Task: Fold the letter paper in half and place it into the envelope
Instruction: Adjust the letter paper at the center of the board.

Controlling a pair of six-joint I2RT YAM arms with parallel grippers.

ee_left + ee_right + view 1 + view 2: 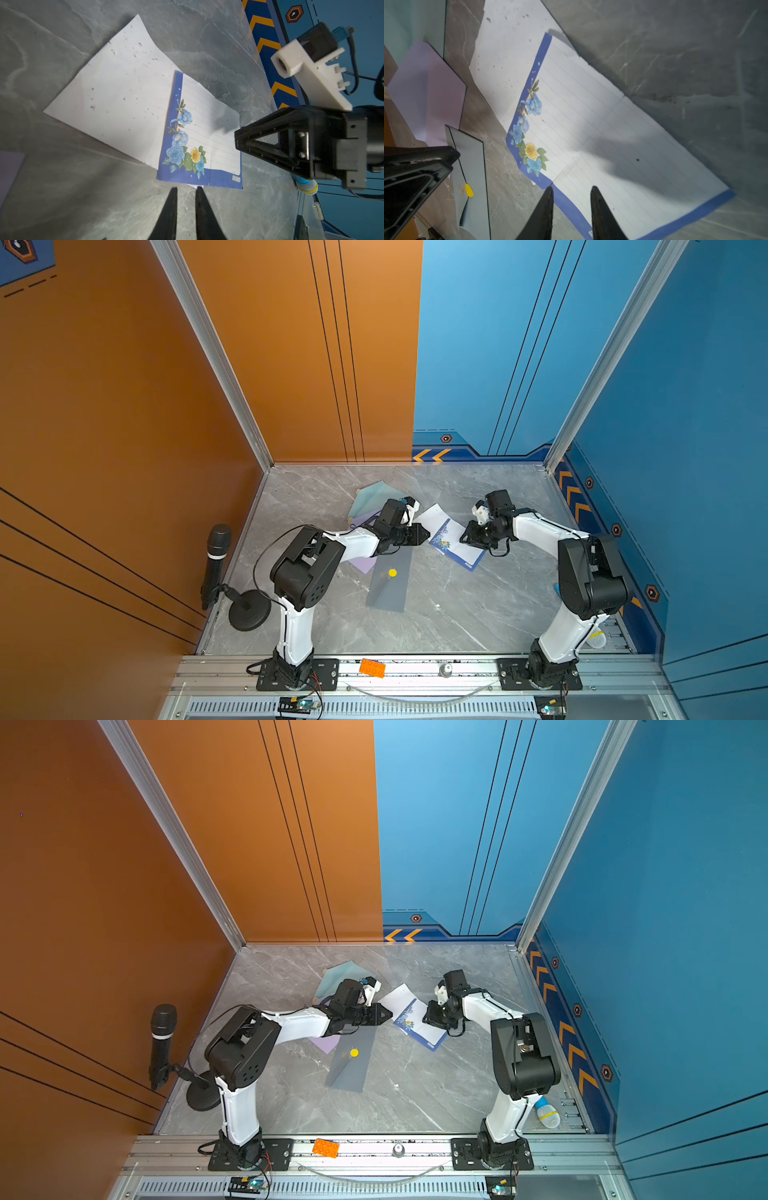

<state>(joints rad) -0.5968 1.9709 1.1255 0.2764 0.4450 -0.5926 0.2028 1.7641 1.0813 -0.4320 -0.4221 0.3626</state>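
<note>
Left hand (186,188) slightly apart beside letter paper (612,135); right hand (572,187) wider above it; both empty.

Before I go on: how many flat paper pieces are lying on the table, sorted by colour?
teal paper: 1
lavender paper: 1
grey envelope with a yellow sticker: 1
plain white sheet: 1
blue-bordered letter paper: 1
Total: 5
</note>
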